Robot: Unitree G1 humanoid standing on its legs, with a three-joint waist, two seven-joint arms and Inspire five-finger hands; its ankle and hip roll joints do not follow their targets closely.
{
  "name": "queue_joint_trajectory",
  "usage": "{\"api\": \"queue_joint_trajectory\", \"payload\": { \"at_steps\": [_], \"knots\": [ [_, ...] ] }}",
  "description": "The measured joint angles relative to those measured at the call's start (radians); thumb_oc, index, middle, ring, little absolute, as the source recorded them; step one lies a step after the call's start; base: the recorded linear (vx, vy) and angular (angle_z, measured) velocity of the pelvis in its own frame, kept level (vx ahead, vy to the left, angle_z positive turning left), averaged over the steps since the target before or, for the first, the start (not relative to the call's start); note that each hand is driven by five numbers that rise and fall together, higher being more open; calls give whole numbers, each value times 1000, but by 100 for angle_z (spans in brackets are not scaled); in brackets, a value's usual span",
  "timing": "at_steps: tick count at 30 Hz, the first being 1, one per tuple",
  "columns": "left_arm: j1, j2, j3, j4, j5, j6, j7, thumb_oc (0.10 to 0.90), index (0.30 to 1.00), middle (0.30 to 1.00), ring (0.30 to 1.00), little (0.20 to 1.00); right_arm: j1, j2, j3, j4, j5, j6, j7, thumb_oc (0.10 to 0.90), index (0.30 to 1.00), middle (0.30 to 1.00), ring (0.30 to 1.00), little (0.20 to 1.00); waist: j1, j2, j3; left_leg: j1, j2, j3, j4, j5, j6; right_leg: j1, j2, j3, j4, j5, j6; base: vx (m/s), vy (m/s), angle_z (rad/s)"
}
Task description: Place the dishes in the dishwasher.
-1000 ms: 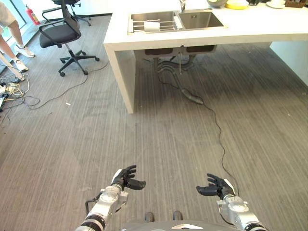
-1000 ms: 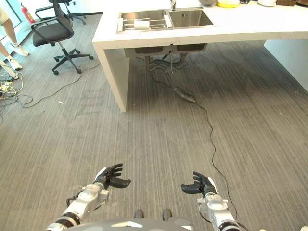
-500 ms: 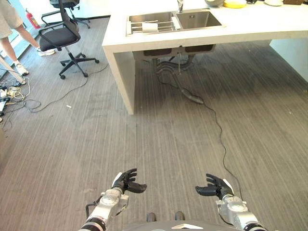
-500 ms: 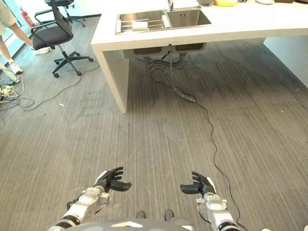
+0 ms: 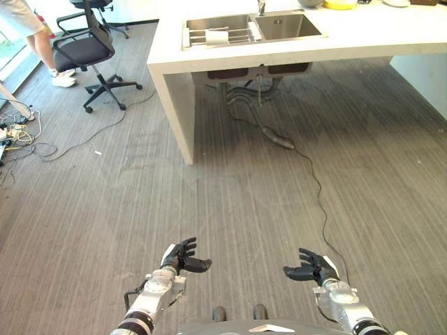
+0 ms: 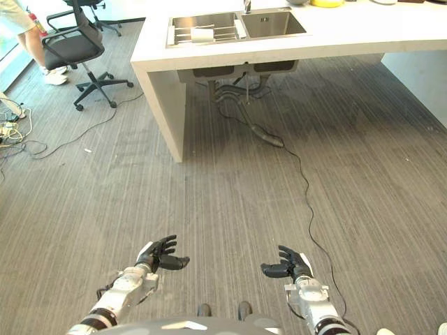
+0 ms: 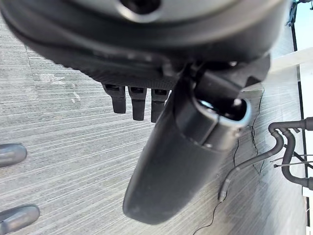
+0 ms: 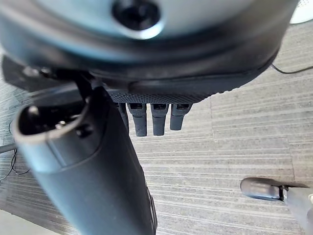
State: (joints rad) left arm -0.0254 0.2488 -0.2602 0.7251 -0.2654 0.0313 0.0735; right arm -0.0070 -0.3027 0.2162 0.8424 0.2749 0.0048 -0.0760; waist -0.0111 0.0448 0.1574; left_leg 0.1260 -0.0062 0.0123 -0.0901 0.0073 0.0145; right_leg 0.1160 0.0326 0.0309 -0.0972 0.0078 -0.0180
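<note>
Both empty: left hand point(image 5: 183, 256) and right hand point(image 5: 311, 267) hung loosely open over bare floor point(image 5: 244, 202), touching nothing. Ahead, a white dish point(image 5: 218, 38) sat in the sink point(image 5: 216, 31) of the white counter point(image 5: 363, 38); office chair point(image 5: 89, 50) far left.

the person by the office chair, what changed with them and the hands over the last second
The person stepped in toward the office chair, now standing just behind it. The left hand and right hand hold nothing, as before, open over the floor; the counter is unchanged.
</note>
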Motion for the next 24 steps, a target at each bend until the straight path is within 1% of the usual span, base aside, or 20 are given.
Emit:
{"api": "queue_joint_trajectory", "payload": {
  "at_steps": [2, 4, 5, 6, 7, 9, 10, 11, 12, 13, 14, 16, 17, 18, 19, 20, 21, 22, 23, 24],
  "knots": [
    [0, 1, 0, -35, 0, 0, 8, 800, 900, 900, 900, 900, -2, 0, 0, -25, -1, 10, -2, 800, 900, 900, 900, 900, 2, -1, 1, -9, -1, 1, 0, 0, 2, -17, 0, 1, 15, 1, 0, -32, 113, -5],
    [-11, -1, -2, -43, -2, -1, 8, 800, 900, 900, 900, 900, -17, 1, 1, -27, -3, 14, -2, 800, 900, 900, 900, 900, 4, 2, 5, -13, 1, 5, -1, 1, 8, -50, 5, 6, 72, -4, 5, -20, 111, -12],
    [-27, -1, -3, -48, -5, -1, 8, 800, 900, 900, 900, 900, -31, -1, -1, -31, -4, 14, -5, 800, 900, 900, 900, 900, 4, 7, 16, -14, 4, 2, -2, -4, 20, -93, 9, 9, 153, -33, 31, 19, 132, -12],
    [-36, -1, -3, -58, -9, -2, 8, 800, 900, 900, 900, 900, -40, -2, -3, -35, -7, 14, -11, 800, 900, 900, 900, 900, 3, 6, 25, -15, 7, 3, 0, -7, 25, -124, 7, 10, 220, -66, 44, 58, 102, -6],
    [-52, 2, -2, -67, -9, -3, 8, 800, 900, 900, 900, 900, -43, 1, -2, -38, -8, 14, -15, 800, 900, 900, 900, 900, 2, -8, 39, -9, -12, -1, 0, -11, 37, -164, -3, 16, 313, -97, 57, 58, 101, 0],
    [-71, 7, -3, -69, -9, -2, 8, 800, 900, 900, 900, 900, -50, 5, -2, -42, -8, 15, -19, 800, 900, 900, 900, 900, 0, -15, 71, 12, -14, -8, 0, -5, 39, -239, -18, 6, 506, -150, 103, 212, -2, 11],
    [-71, 11, -1, -74, -9, 0, 9, 800, 900, 900, 900, 900, -44, 10, -1, -45, -8, 16, -15, 800, 900, 900, 900, 900, -1, -24, 73, 20, -27, -18, 0, -28, 50, -277, -38, 4, 579, -165, 126, 239, -19, 6],
    [-70, 18, 5, -88, -9, 1, 10, 800, 900, 900, 900, 900, -35, 15, -4, -60, -8, 16, -15, 800, 900, 900, 900, 900, 5, -32, 80, 25, -34, -20, 2, -32, 49, -313, -63, -17, 624, -179, 134, 170, -42, 4],
    [-71, 25, 19, -103, -9, 1, 10, 800, 900, 900, 900, 900, -26, 20, -5, -86, -8, 17, -14, 800, 900, 900, 900, 900, 5, -33, 92, 28, -33, -24, 1, -29, 52, -340, -86, -38, 619, -184, 133, 263, -84, 8],
    [-70, 35, 37, -115, -9, 1, 19, 800, 900, 900, 900, 900, -17, 29, -4, -92, -8, 18, -10, 800, 900, 900, 900, 900, 4, -36, 98, 35, -34, -28, 1, -31, 52, -365, -104, -47, 550, -174, 147, 339, -109, 14],
    [-72, 42, 44, -119, -9, 1, 30, 800, 900, 900, 900, 900, -17, 32, -4, -91, -7, 18, -9, 800, 900, 900, 900, 900, 3, -34, 102, 40, -30, -34, 3, -45, 52, -386, -112, -52, 485, -163, 146, 362, -121, 14],
    [-98, 60, 54, -119, -9, 1, 43, 800, 900, 900, 900, 900, -24, 31, -5, -87, -7, 17, -12, 800, 900, 900, 900, 900, -9, -29, 114, 38, -19, -51, 6, -63, 44, -426, -115, -52, 315, -108, 180, 338, -121, 24],
    [-109, 66, 60, -120, -9, 1, 49, 800, 900, 900, 900, 900, -21, 32, -5, -82, -7, 17, -13, 800, 900, 900, 900, 900, -13, -36, 116, 42, -20, -61, 6, -73, 41, -435, -122, -45, 238, -75, 188, 491, -220, 41],
    [-108, 68, 78, -135, -8, 0, 59, 800, 900, 900, 900, 900, -18, 35, -5, -59, -7, 19, -13, 800, 900, 900, 900, 900, -17, -49, 110, 57, -18, -78, 5, -97, 31, -444, -126, -25, 153, -37, 195, 365, -171, 49],
    [-102, 64, 85, -149, -8, -1, 66, 800, 900, 900, 900, 900, -13, 34, -5, -46, -7, 22, -13, 800, 900, 900, 900, 900, -20, -52, 107, 74, -4, -96, 0, -118, 17, -443, -125, -33, 158, 14, 184, 340, -206, 53],
    [-96, 55, 85, -168, -8, -1, 71, 800, 900, 900, 900, 900, -7, 30, -12, -34, -7, 22, -13, 800, 900, 900, 900, 900, -25, -37, 102, 95, 26, -114, 0, -144, 18, -454, -106, -52, 211, 43, 178, 232, -177, 56],
    [-92, 48, 83, -197, -9, 0, 71, 800, 900, 900, 900, 900, 0, 23, -15, -26, -8, 22, -11, 800, 900, 900, 900, 900, -27, -19, 97, 117, 61, -135, 1, -164, 16, -443, -75, -75, 235, 55, 181, 323, -256, 46],
    [-92, 53, 82, -231, -9, 0, 70, 800, 900, 900, 900, 900, -5, 24, -20, -18, -8, 21, -10, 800, 900, 900, 900, 900, -25, -20, 98, 124, 85, -153, 13, -154, 17, -444, -53, -87, 268, 56, 180, 325, -267, 33],
    [-93, 59, 82, -261, -9, 0, 70, 800, 900, 900, 900, 900, -12, 23, -22, -12, -8, 21, -10, 800, 900, 900, 900, 900, -24, -28, 97, 123, 99, -164, 41, -150, 11, -444, -39, -87, 299, 55, 177, 322, -287, 11],
    [-93, 62, 83, -300, -11, -1, 72, 800, 900, 900, 900, 900, -20, 21, -36, 1, -8, 19, -7, 800, 900, 900, 900, 900, -16, -40, 90, 114, 106, -166, 101, -142, -3, -435, -26, -88, 322, 49, 157, 336, -289, 3]
  ]
}}
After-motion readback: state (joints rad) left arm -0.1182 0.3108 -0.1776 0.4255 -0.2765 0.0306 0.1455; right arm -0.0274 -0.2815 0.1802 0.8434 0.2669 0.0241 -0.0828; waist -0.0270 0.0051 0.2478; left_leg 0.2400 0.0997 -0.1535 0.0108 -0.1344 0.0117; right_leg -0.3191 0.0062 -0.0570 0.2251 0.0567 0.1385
